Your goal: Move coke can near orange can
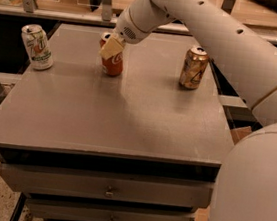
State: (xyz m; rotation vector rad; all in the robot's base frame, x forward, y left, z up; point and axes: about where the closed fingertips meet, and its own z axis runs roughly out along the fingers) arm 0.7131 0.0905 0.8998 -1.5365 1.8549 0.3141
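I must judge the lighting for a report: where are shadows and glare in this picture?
Camera view: the light is warm and dim; a soft shadow of the arm lies on the table between the coke can and the orange can; the gripper is at the coke can's top; faint glints show on the orange can and the 7UP can.

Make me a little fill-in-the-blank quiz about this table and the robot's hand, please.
The coke can stands ___ the white-and-green can and the orange can.
The gripper is at the ___ can.
The table holds ___ cans.
Missing words: between; coke; three.
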